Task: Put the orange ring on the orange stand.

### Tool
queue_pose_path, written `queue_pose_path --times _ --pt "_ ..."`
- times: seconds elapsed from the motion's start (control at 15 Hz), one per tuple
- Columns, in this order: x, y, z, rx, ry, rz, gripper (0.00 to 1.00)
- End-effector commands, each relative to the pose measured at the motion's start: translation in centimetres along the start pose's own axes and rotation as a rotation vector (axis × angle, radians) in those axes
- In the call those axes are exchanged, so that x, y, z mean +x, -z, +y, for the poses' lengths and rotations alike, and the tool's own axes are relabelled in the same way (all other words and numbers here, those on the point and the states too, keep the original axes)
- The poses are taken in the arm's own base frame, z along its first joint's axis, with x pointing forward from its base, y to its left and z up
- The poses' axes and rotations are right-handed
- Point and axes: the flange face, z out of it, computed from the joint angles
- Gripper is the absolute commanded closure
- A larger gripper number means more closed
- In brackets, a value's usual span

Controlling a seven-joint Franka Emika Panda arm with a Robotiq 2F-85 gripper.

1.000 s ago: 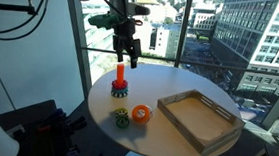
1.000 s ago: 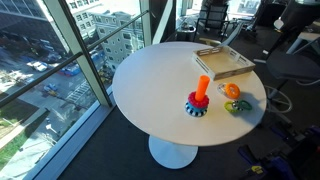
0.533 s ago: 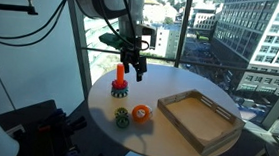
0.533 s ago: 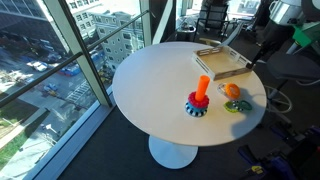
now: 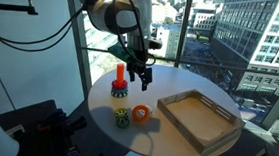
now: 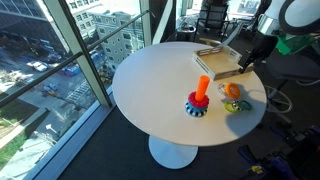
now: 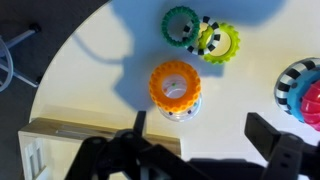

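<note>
Black gripper point(image 5: 140, 76) up high, fingers wide apart, empty — thick bright orange ring point(image 7: 175, 85) tilted on the round white bench point(image 5: 160, 140), short orange peg stand point(image 5: 119, 84) nearby

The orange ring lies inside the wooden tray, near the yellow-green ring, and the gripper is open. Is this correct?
Not quite. The orange ring lies on the white table, outside the wooden tray, as the wrist view shows. It is near the yellow-green ring, and the gripper is open.
</note>
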Motion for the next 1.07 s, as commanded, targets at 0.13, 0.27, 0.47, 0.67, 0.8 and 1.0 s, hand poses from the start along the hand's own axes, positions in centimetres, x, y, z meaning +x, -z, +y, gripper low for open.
queue_pose_path --times 0.13,0.27,0.47,0.67,0.8,1.0 --pt "0.3 -0.1 0.1 0.0 -0.001 -0.002 0.0" --pt "0.3 -0.1 0.1 0.0 -0.001 -0.001 0.0" --pt "0.4 -1.6 0.1 0.012 -0.013 -0.027 0.0" --pt "0.4 -3.5 0.0 0.016 -0.02 -0.049 0.0" --pt "0.5 -5.0 -0.1 0.024 -0.027 -0.055 0.0" --pt "0.8 -6.6 -0.5 0.036 -0.041 -0.02 0.0"
